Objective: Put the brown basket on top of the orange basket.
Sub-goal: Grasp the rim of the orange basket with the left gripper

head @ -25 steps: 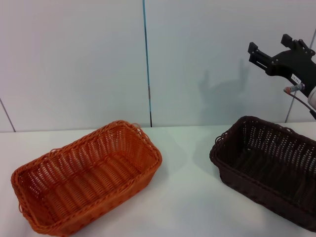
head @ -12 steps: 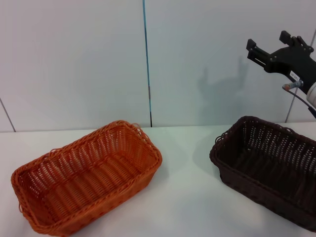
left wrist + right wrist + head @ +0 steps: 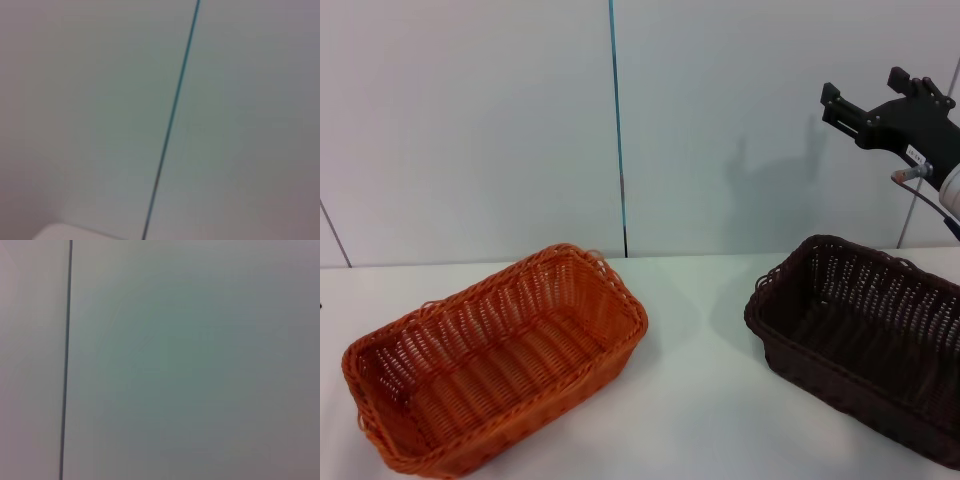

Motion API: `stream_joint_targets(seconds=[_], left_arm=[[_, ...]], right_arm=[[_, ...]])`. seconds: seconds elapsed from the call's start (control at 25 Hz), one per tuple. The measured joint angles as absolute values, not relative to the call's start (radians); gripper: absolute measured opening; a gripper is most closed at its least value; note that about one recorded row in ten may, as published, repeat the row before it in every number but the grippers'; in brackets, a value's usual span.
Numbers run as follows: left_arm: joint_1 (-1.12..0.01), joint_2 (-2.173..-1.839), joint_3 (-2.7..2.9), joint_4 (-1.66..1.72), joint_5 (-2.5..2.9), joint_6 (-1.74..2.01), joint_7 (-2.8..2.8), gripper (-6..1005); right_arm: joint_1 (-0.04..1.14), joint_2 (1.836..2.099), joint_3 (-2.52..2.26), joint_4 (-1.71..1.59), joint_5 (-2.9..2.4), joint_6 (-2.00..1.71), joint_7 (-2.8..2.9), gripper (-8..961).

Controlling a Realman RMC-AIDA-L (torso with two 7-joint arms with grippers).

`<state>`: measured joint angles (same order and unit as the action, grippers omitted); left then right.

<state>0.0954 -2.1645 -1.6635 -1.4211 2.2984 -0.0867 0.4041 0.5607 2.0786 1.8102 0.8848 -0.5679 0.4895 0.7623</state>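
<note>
The right gripper [image 3: 865, 100], fingers spread and holding nothing, hangs high above the brown basket [image 3: 865, 335], whose long axis runs diagonally beneath it.

A wide strip of bare table [image 3: 695, 400] is left between the orange basket [image 3: 495, 365] at lower left and the brown basket [image 3: 860, 340] at lower right; both interiors are unobstructed from above.

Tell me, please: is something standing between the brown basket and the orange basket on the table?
Nothing visible does. Only bare white table lies between the brown basket and the orange basket. The right gripper hangs in the air above the brown basket.
</note>
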Motion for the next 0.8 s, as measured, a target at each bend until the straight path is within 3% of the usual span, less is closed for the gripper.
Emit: stream_joint_targets(seconds=[0.4,0.8], left_arm=[[-0.042,-2.160,-1.948,-1.456,2.336,-0.541,0.320,905],[-0.294,-2.154,-2.178,-1.457,2.694,-0.959,0.203,852]], right_arm=[[0.557,2.077,1.818,0.869,-0.564,0.487,0.763,926],[0.564,2.077,1.838,0.847,-0.563,0.460,0.764,926]])
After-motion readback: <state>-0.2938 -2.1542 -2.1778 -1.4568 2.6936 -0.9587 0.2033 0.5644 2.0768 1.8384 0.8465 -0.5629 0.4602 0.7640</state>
